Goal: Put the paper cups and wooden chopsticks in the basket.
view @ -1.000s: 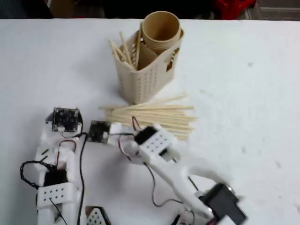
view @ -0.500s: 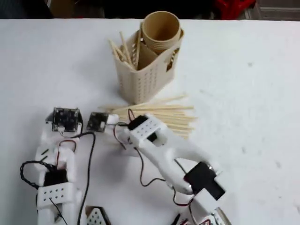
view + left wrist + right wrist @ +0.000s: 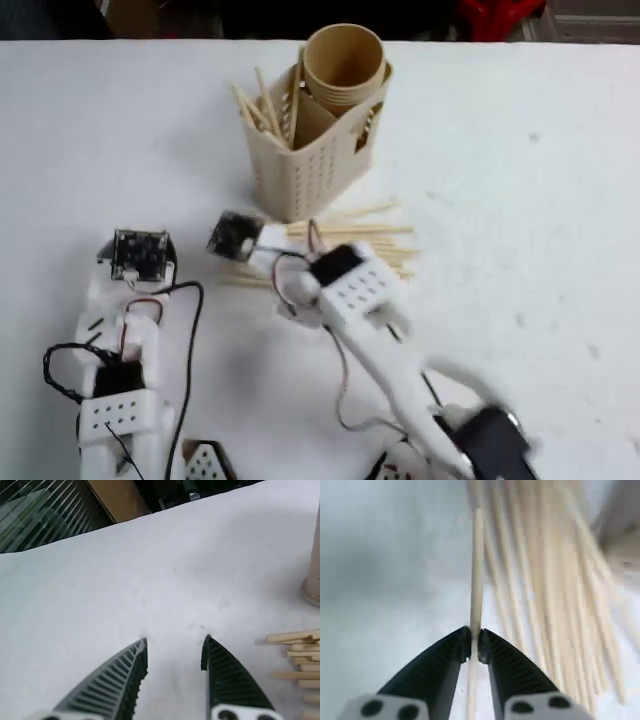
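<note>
While pinching one chopstick (image 3: pixel 476 555), the right arm (image 3: pixel 360 295) neared the basket (image 3: pixel 310 170)

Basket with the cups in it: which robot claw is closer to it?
Right. The right gripper pinches a chopstick at the edge of the pile beside the basket. The left gripper hangs open over bare table, farther off.

The chopsticks (image 3: pixel 390 235) are bare pale wood, smooth and unvarnished-looking. The basket (image 3: pixel 305 175) is matt beige plastic (perforated walls), the paper cups (image 3: pixel 343 60) matt tan paper. The table (image 3: pixel 520 180) is matt white, faintly speckled. The left gripper (image 3: pixel 174 647) is ribbed black plastic.
</note>
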`<control>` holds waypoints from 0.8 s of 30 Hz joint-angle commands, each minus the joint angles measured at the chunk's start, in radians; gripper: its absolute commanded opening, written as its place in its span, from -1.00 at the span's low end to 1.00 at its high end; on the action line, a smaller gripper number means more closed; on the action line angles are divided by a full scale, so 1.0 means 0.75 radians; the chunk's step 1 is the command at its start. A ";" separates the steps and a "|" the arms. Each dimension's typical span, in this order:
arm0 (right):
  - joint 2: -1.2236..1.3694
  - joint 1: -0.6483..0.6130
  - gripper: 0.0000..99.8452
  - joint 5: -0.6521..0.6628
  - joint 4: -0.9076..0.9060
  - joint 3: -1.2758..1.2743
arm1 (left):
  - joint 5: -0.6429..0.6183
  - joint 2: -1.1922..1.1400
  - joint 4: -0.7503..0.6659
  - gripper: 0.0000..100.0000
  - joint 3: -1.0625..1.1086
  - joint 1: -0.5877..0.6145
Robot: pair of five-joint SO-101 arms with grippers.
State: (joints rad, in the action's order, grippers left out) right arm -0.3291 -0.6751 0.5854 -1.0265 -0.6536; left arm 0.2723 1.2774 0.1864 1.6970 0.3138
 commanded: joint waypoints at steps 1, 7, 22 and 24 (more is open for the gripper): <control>-0.334 0.034 -0.97 -0.158 -0.015 0.004 | -0.010 0.021 0.004 -0.62 -0.004 0.011; -0.631 0.069 -0.97 -0.340 0.005 0.186 | -0.010 0.021 0.004 -0.62 -0.004 0.009; 0.069 0.152 -0.97 -0.468 0.670 1.084 | -0.010 0.021 0.004 -0.62 -0.004 0.009; 0.161 0.159 -0.97 -0.468 0.668 1.209 | -0.010 0.021 0.004 -0.62 -0.004 0.009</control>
State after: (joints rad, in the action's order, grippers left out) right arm -0.2770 -0.5646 0.2401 -0.5723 0.0890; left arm 0.2723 1.2774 0.1864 1.6970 0.3138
